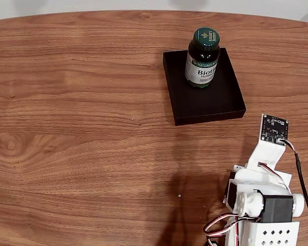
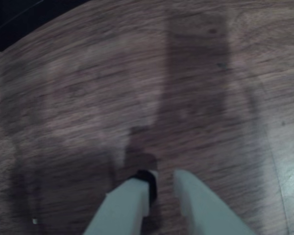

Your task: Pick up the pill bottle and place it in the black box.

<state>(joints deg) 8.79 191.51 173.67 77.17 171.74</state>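
The pill bottle (image 1: 201, 57), dark green with a green cap and a white "Biotin" label, stands upright inside the black box (image 1: 215, 100), near the box's far edge in the fixed view. The arm (image 1: 264, 200) is folded back at the lower right of that view, well apart from the box and the bottle. In the wrist view my gripper (image 2: 164, 177) hangs well above bare wood. Its two pale fingers (image 2: 130, 205) are drawn nearly together, with only a narrow slit and nothing between them.
A wood-grain table (image 1: 82, 143) stretches wide to the left of and in front of the box. The arm's shadow falls on the wood beside its base. A dark patch (image 2: 10, 19) sits at the top left corner of the wrist view.
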